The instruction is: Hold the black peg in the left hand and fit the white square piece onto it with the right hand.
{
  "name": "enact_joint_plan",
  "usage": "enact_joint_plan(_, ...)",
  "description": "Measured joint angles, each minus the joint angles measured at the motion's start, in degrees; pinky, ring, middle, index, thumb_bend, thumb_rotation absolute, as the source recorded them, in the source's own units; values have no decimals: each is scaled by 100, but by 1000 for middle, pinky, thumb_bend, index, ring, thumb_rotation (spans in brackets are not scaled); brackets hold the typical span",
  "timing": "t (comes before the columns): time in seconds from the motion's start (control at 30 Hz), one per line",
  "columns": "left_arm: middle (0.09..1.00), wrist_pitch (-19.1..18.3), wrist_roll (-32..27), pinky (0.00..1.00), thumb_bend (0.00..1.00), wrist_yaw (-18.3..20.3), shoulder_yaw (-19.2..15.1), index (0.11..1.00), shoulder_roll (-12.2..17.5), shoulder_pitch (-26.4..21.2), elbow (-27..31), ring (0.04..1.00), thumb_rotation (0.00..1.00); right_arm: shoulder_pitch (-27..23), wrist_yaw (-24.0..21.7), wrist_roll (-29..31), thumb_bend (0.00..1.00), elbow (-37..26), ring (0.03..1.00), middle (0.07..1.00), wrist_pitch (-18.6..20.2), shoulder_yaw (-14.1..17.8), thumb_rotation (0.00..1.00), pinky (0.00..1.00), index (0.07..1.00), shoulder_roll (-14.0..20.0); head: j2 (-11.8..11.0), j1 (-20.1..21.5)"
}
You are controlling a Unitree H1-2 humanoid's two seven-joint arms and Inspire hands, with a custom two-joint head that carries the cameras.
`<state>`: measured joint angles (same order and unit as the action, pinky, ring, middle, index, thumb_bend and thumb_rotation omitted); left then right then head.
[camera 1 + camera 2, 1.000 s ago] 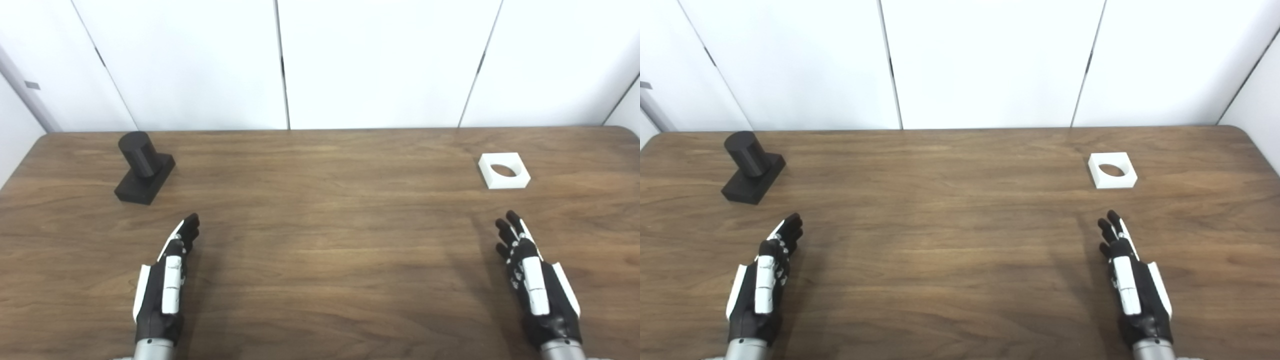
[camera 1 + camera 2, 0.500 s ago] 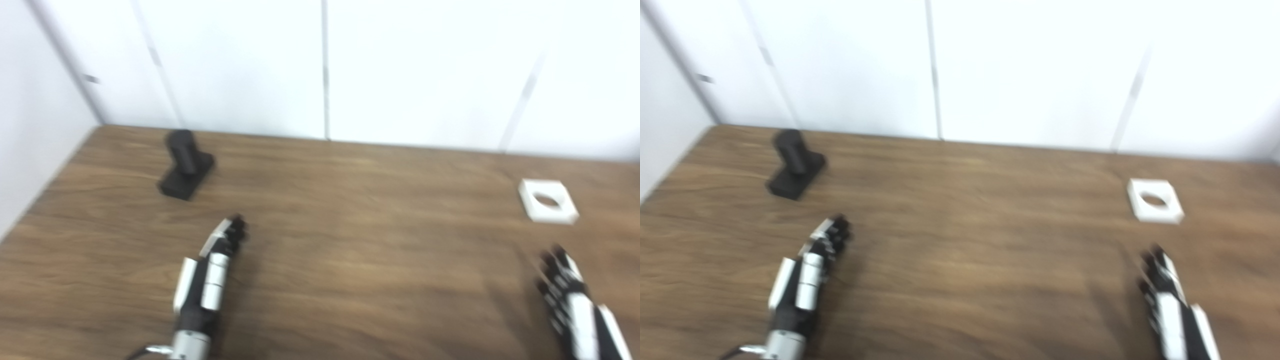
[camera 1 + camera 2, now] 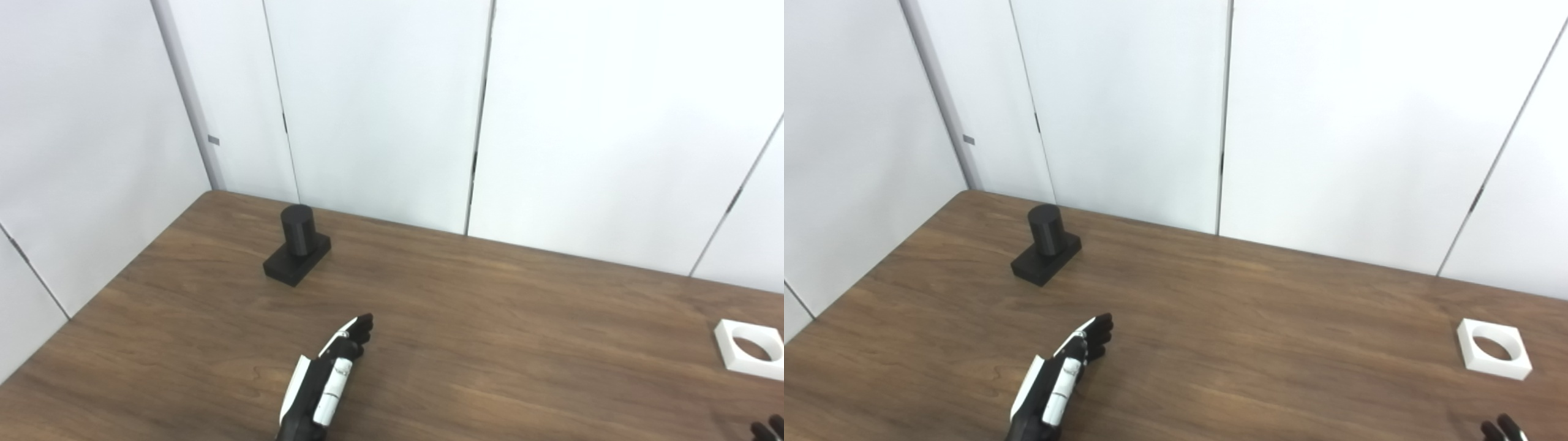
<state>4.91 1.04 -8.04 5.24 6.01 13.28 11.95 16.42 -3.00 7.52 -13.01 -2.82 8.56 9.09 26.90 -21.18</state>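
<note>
Two things matter for me on this table (image 3: pixel 490 343): the peg (image 3: pixel 297 245) and the white piece (image 3: pixel 751 348). The peg stands upright on its oblong base at the far left side, close to the wall (image 3: pixel 380 110). The white piece lies flat near the right edge, with its round hole facing up. They are well apart from each other, one on each side, I think so that each of my hands takes the thing on its own side.

My left hand (image 3: pixel 327 383) hovers low over the table with nothing in it. Its fingers (image 3: pixel 361 326) are stretched forward and lie rather close together, pointing to the right of the peg, which is well apart in front of it. I judge that I am only at the beginning: the reach to the peg is not yet finished and no grasp is made.

Of my right hand (image 3: pixel 1502 427) only some dark fingertips show at the bottom right corner. It is open. The white piece is near it, a little farther from me, and is not touched.

Between my left hand and the peg I see only bare wood, so nothing stands in the way. Around the table are plain white wall panels only.
</note>
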Motion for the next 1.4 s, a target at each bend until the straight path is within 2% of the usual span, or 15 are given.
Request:
enact_joint_plan(0.13,908,40,150,901,589,-79,50,888,-3,-9,-22,900,1000,-12,-52,71,702,36,962,923,-12,28,1000,1000,931,1,-53,-9)
enact_joint_plan(0.23,910,99,290,914,575,-125,77,884,-5,-19,-44,905,958,-25,-92,78,701,71,965,931,-39,41,1000,1000,938,2,-79,-9)
enact_joint_plan(0.33,924,92,321,927,584,-127,86,900,-5,-19,-44,925,885,-25,-116,76,679,91,974,936,-101,44,1000,1000,941,8,-105,17)
enact_joint_plan(0.47,935,5,536,920,571,-147,90,917,-3,-14,4,935,729,-40,-177,77,673,140,968,929,-227,49,1000,1000,939,79,-106,53)
enact_joint_plan(0.53,945,-156,853,905,570,-200,92,921,3,-4,84,939,673,-57,-177,65,680,150,963,926,-226,56,1000,1000,940,92,-106,53)
enact_joint_plan(0.6,910,-408,1319,868,633,-286,21,909,15,-4,296,900,595,-55,-168,0,699,149,960,923,-231,57,1000,1000,937,92,-114,53)
enact_joint_plan(0.7,903,-559,1877,836,689,-522,-268,908,43,-9,715,890,515,-49,-145,-108,714,147,967,923,-231,57,1000,1000,934,91,-106,70)
enact_joint_plan(0.73,916,-663,1998,860,724,-573,-360,918,54,-16,805,905,492,-47,-137,-130,723,146,966,923,-232,57,1000,1000,936,91,-97,79)
enact_joint_plan(0.87,925,-1383,2784,886,774,-618,-715,926,118,-85,1082,914,447,-36,-130,-137,738,141,958,926,-241,63,1000,1000,939,90,-79,97)
enact_joint_plan(1.0,920,-2066,3580,799,830,-621,-1105,908,197,-475,1086,906,490,16,-78,-239,763,124,946,918,-241,78,1000,1000,935,91,-70,114)
enact_joint_plan(1.1,902,-2256,3934,761,871,-608,-1261,892,426,-805,1060,887,538,12,-75,-249,740,118,936,912,-246,70,1000,994,931,86,-53,132)
enact_joint_plan(1.3,908,-2519,4159,906,915,-423,-1386,875,667,-1148,739,925,573,19,-76,-250,739,105,926,896,-252,62,1000,1000,916,84,-18,167)
enact_joint_plan(1.4,903,-2671,4259,934,919,-379,-1394,859,776,-1238,468,927,579,32,-70,-266,724,102,915,889,-248,63,1000,981,911,83,-18,184)
